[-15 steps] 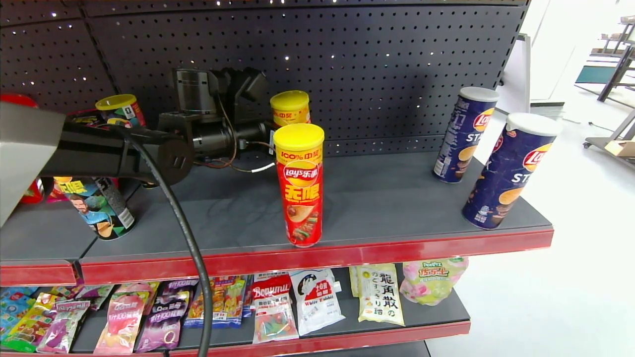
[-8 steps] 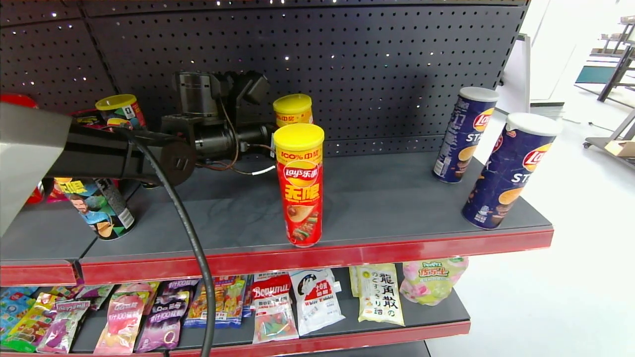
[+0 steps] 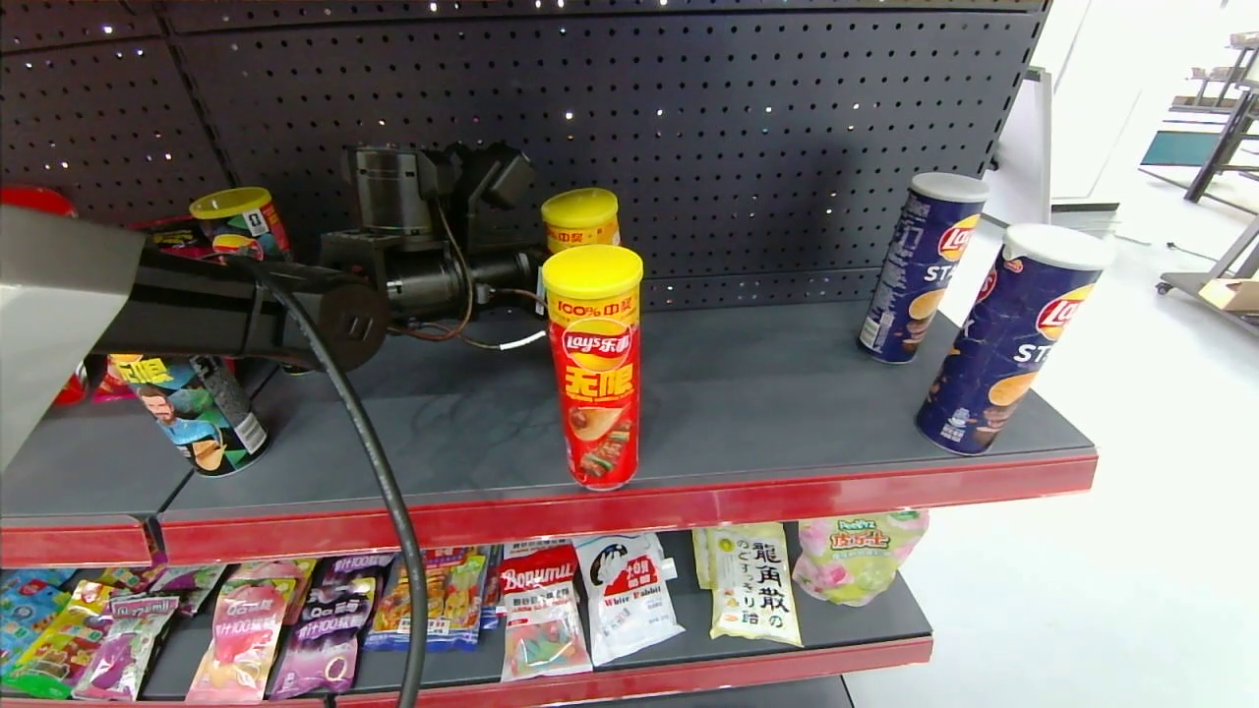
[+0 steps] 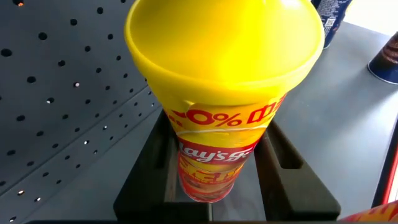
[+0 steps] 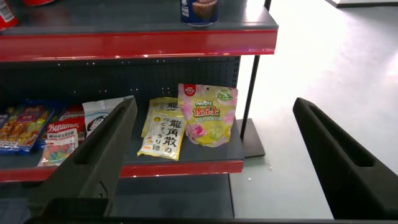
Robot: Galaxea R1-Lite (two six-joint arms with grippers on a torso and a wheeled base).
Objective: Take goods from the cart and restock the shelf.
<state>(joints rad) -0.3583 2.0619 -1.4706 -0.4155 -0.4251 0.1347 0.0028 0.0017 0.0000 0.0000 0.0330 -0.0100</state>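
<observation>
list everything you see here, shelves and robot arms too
shelf: two levels, grey with red edges, ahead
pegboard: one, dark, behind the shelf
front red can: one, yellow lid, upper level front edge
rear red can: one, yellow lid, upper level near pegboard
blue cans: two, white lids, upper level right end
patterned cans: two, multicoloured, upper level left
snack bags: many, mixed colours, lower level
left gripper: black, part open around rear red can
right gripper: black, open, facing lower level

Bright at the right — shelf (image 3: 748,393) back shadowed, holes glinting; edges perhaps bowed.
</observation>
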